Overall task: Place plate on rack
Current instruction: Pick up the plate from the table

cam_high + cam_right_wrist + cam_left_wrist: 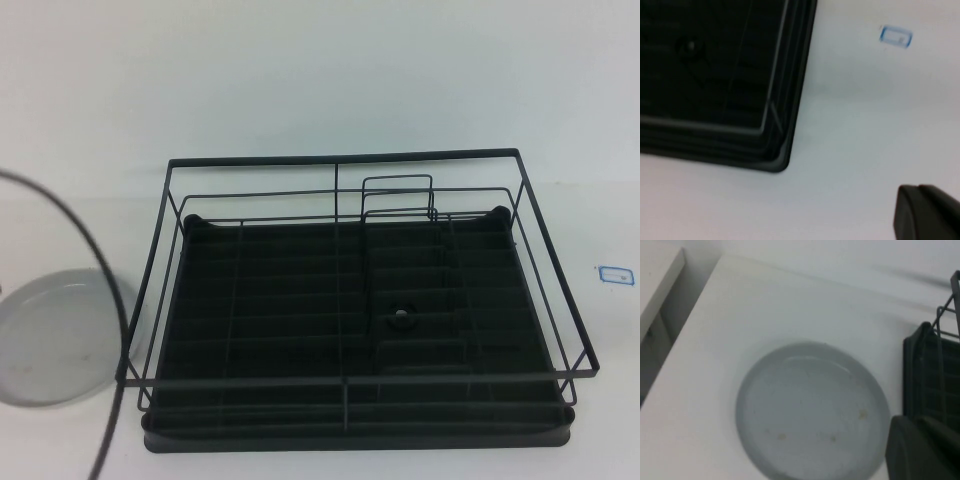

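plate (55, 335): flat on the white desk (300, 90), just left of the rack (360, 330).
left hand (920, 447): above the plate; grip unclear.
right hand (925, 212): near the rack's corner; grip unclear.
risk: the flat plate could slip when grabbed, or bump the rack's wires.

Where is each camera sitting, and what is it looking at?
High view: raised on the robot's side, looking down at the rack, with the plate on the table to its left; no gripper shows, only a black cable.
Left wrist view: on the left arm, above the plate; a dark bit of the left gripper shows.
Right wrist view: on the right arm, over the rack's corner and a blue label; a bit of the right gripper shows.
Shared: all three see the rack.
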Tool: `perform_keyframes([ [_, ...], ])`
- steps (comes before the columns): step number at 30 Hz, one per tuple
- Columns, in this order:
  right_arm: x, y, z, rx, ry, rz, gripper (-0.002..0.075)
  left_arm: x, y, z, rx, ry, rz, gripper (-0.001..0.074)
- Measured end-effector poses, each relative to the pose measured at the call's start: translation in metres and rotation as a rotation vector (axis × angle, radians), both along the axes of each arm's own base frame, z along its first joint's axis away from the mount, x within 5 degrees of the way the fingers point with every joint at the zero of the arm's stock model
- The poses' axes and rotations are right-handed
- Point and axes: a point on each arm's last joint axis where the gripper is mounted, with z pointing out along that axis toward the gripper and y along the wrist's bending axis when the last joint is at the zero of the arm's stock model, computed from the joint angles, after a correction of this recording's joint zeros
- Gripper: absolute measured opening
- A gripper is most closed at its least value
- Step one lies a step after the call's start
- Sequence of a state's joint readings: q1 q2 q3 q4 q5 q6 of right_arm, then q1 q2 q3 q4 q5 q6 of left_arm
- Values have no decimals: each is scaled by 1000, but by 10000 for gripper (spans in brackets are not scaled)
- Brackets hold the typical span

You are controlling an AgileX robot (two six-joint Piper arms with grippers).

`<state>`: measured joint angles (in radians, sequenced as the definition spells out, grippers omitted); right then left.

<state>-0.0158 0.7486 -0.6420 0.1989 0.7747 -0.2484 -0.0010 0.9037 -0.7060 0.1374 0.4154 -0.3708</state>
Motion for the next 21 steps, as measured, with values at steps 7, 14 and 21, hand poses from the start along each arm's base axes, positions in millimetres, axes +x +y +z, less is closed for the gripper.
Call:
perform_keyframes([
  [7,0,5,-2,10,104,71,19,51,33,18,72,124,80,137],
  [14,-7,12,-4,65,181,143,19,86,59,-8,55,387,-70,329],
  [21,-18,16,-8,83,293,213,19,118,68,-47,22,550,-134,328],
])
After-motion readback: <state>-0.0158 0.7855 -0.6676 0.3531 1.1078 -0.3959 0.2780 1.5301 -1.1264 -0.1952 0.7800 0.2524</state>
